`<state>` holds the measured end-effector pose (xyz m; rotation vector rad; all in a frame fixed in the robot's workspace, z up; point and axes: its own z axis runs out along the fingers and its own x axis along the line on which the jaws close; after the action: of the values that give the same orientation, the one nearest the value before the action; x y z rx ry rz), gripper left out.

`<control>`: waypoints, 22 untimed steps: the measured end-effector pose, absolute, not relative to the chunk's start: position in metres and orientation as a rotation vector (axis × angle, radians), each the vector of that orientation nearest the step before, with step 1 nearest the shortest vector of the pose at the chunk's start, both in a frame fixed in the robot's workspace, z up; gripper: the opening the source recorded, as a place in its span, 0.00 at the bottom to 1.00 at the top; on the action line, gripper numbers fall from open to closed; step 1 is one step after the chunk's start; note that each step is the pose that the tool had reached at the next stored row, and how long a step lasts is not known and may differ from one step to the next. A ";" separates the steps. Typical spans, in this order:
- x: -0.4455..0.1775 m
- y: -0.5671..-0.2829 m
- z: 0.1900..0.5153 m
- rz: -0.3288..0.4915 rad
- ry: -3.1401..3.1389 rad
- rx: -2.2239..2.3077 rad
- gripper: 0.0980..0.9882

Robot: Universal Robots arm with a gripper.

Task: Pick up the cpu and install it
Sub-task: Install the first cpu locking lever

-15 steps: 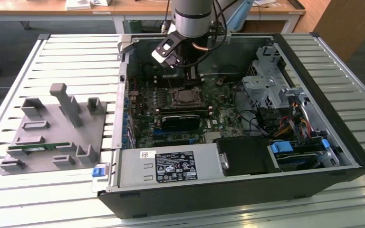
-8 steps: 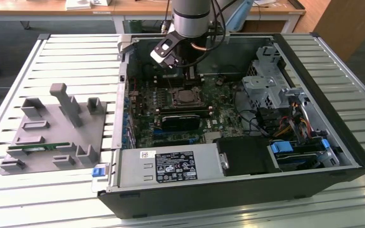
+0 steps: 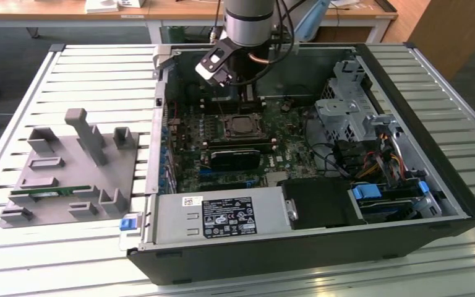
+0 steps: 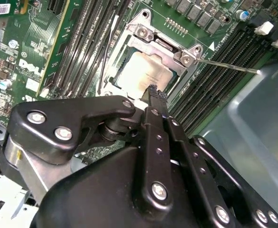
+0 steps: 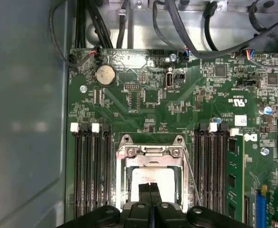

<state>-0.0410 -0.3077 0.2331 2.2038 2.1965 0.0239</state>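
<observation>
gripper (image 5: 150,189) hovers just above the cpu (image 5: 153,176) already seated in the motherboard socket (image 5: 151,153), jaws pressed together holding nothing; best kept centred over the chip, clear of the thin retention lever (image 4: 224,65).

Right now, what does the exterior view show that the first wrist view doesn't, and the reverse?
Exterior view: the grey fixture tray on the slatted table, and the power supply. First wrist view: the round coin battery and the shut fingers above the socket. Shared: the cpu lying in that socket on the green motherboard.
</observation>
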 end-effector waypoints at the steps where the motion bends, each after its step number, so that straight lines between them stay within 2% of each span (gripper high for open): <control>1: -0.041 -0.308 0.235 0.024 2.197 2.204 0.01; 15: -0.041 -0.308 0.276 0.005 2.201 2.208 0.01; 22: -0.041 -0.308 0.276 0.002 2.249 2.163 0.01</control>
<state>-0.0408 -0.3076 0.2762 2.1627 2.2485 0.0024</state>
